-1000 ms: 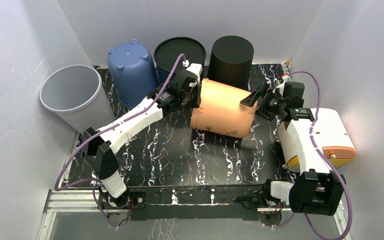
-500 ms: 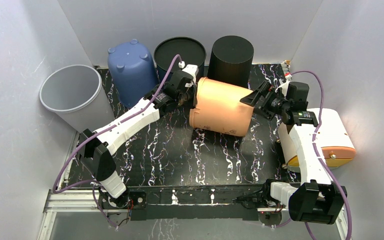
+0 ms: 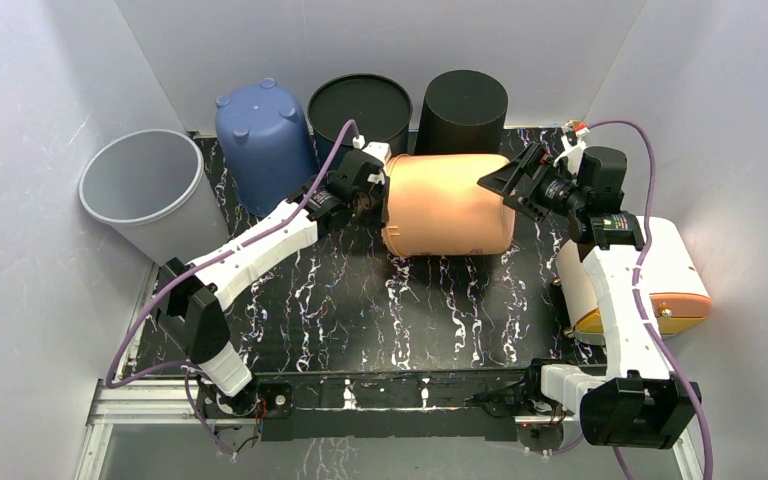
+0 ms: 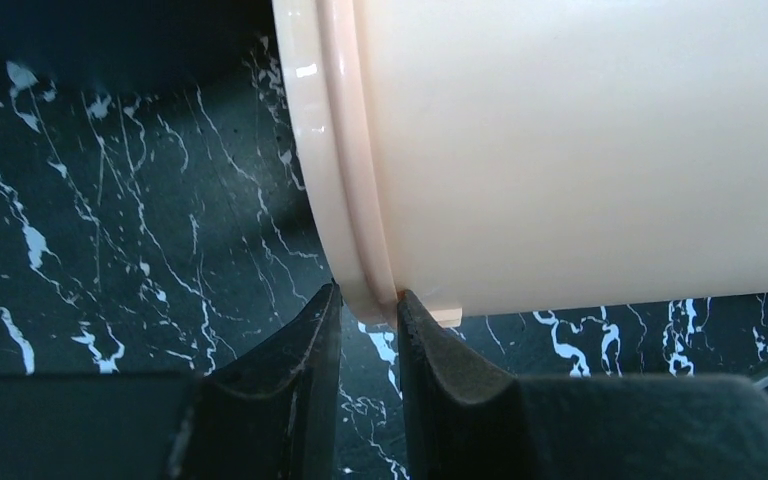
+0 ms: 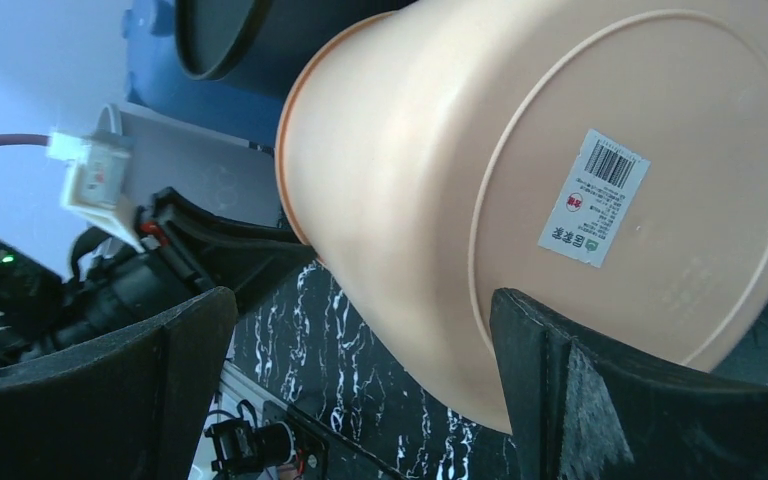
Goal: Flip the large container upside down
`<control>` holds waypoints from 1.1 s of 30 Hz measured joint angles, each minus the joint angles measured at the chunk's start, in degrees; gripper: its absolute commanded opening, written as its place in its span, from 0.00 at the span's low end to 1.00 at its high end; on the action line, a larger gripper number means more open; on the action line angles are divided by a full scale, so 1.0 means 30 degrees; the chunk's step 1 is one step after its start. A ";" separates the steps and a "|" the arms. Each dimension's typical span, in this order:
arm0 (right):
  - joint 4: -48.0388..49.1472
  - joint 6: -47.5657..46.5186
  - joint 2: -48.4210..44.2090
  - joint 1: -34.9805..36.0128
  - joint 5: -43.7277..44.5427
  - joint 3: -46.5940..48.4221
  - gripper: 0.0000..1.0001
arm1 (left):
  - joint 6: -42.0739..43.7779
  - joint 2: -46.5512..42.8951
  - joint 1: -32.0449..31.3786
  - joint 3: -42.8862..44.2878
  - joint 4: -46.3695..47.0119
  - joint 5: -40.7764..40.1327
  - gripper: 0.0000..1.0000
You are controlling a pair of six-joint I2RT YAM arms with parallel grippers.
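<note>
The large container (image 3: 447, 205) is a peach plastic bucket lying on its side on the black marbled table, rim to the left and base to the right. My left gripper (image 3: 379, 190) is shut on its rim; in the left wrist view the fingers (image 4: 365, 312) pinch the rim lip of the container (image 4: 580, 140). My right gripper (image 3: 513, 183) is open at the base end. In the right wrist view the right gripper (image 5: 360, 330) straddles the lower edge of the container (image 5: 440, 180), the right finger against the base near its barcode label (image 5: 595, 197).
Along the back wall stand an upturned blue bucket (image 3: 260, 135), an open black bucket (image 3: 360, 105) and an upturned black bucket (image 3: 462, 105), close behind the peach one. A grey bin (image 3: 145, 190) stands at the left edge. A white and orange container (image 3: 665, 270) lies at the right.
The peach container has swung from slanted to lying level across the table. My right gripper moved up, the left still holding the rim.
</note>
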 measured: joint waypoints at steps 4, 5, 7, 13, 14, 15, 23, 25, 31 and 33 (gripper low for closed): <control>0.0102 0.0255 -0.0328 0.0474 0.0007 0.0342 0.98 | -0.0794 -0.0328 0.0007 -0.1188 0.0102 0.0663 0.02; 0.0131 0.0306 -0.0415 0.0641 0.0022 0.0401 0.98 | -0.0903 -0.0408 0.0007 -0.1275 0.0095 0.0729 0.02; 0.0240 0.0350 -0.0532 0.1086 0.0168 0.0510 0.98 | -0.1275 -0.0692 0.0007 -0.1843 0.0240 0.0911 0.02; 0.0787 0.0787 -0.0510 0.3315 0.0306 0.1027 0.98 | -0.2572 -0.2732 -0.0160 -0.4240 0.0801 0.2492 0.03; 0.0882 0.0925 -0.0481 0.3971 0.0233 0.1056 0.98 | -0.2769 -0.3111 -0.0299 -0.4415 0.1122 0.2863 0.03; 0.0962 0.1078 -0.0430 0.4495 0.0197 0.1086 0.98 | -0.2863 -0.3424 -0.0386 -0.4524 0.1341 0.3118 0.03; 0.2055 0.2149 0.0240 0.7701 0.0517 0.1115 0.98 | -0.3679 -0.5923 -0.0627 -0.5785 0.2055 0.3738 0.05; 0.2390 0.2259 0.0393 0.8174 0.0794 0.1122 0.98 | -0.3767 -0.6127 -0.0605 -0.6033 0.1923 0.3687 0.06; 0.3628 0.2667 0.1202 0.9034 0.1239 0.1326 0.98 | -0.3818 -0.6411 -0.0612 -0.6258 0.1362 0.3359 0.08; 0.3789 0.2747 0.1588 0.9231 0.1311 0.1559 0.98 | -0.3803 -0.6557 -0.0612 -0.6258 0.1086 0.3089 0.10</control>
